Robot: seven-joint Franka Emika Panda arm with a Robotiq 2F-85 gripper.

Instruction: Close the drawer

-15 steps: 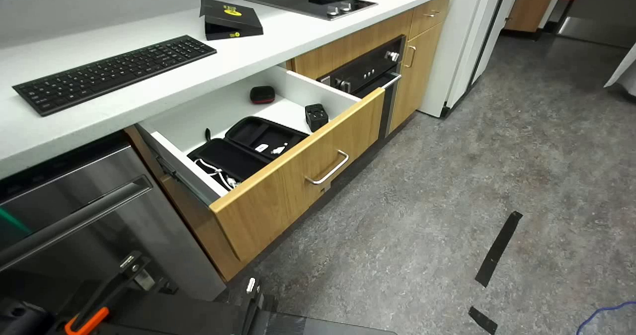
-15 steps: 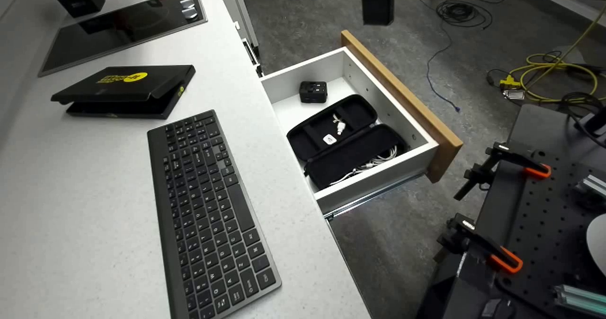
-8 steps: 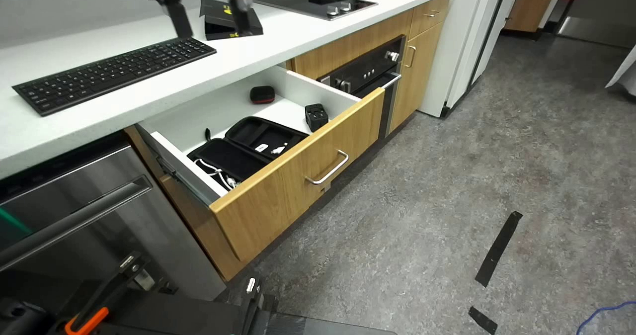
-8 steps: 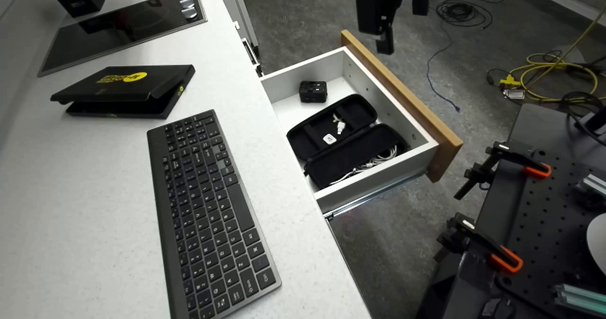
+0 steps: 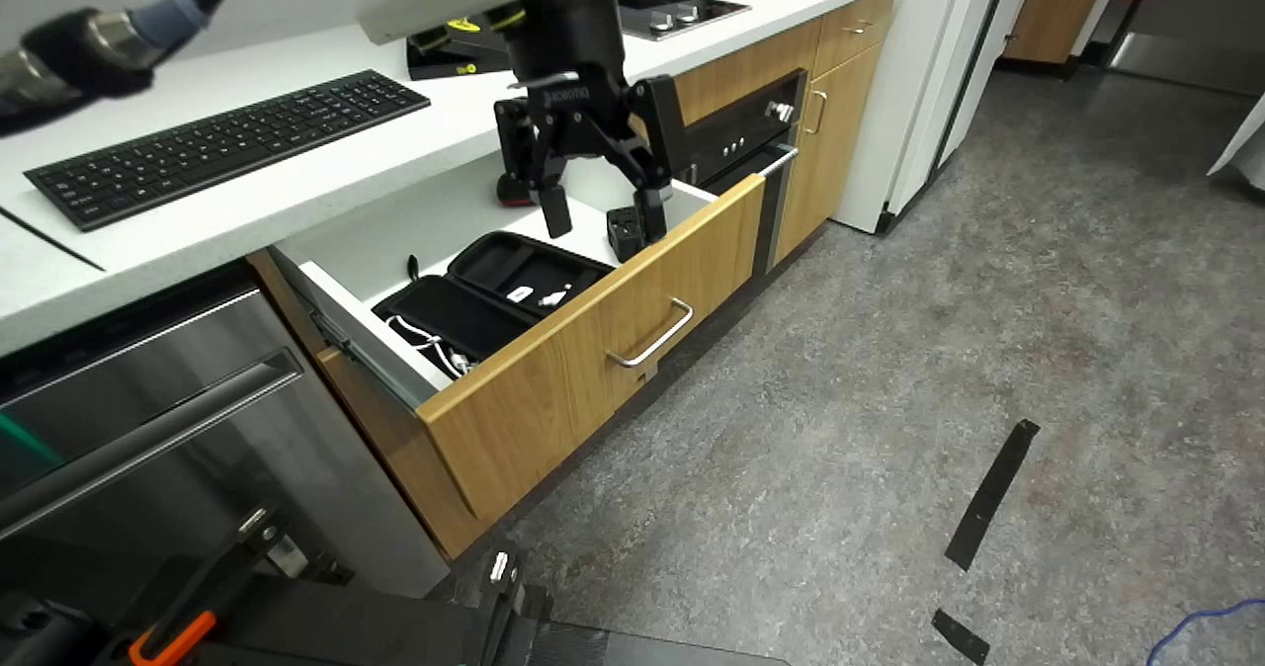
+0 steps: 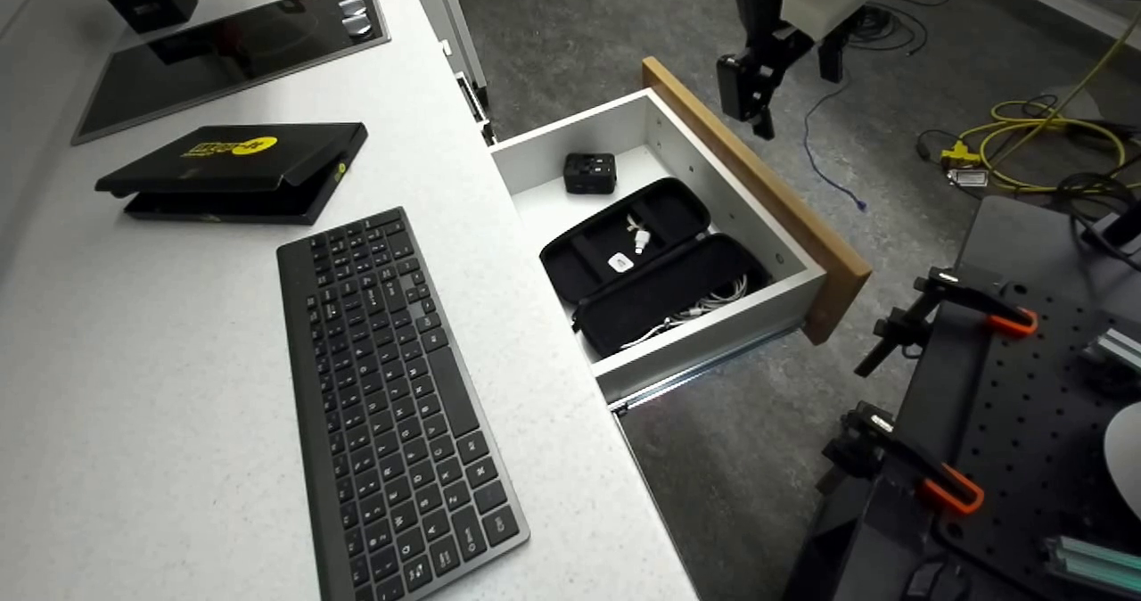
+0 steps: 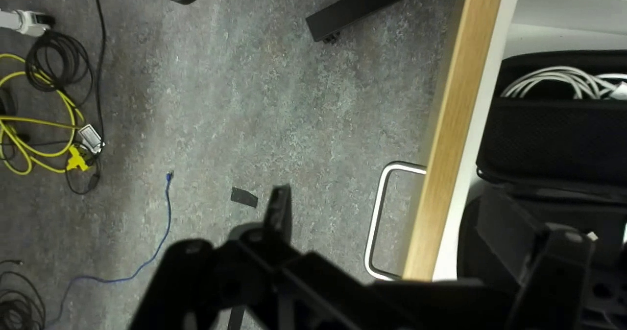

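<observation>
Drawer (image 5: pixel 573 370) corner seemingly behind end effector (image 5: pixel 605 217)

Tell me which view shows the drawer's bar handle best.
An exterior view, where the bar handle shows whole on the drawer front, nothing covering it. The wrist view shows it from above; elsewhere the drawer front hides it.

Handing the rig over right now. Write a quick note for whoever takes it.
Claw: open, holding nothing, raised near the front edge of the drawer; no contact apparent.
Drawer: pulled out, black case lying open and black block inside; silver handle on its front.
Done: no closing yet.
Left: push the drawer shut, probably from the handle side.
</observation>
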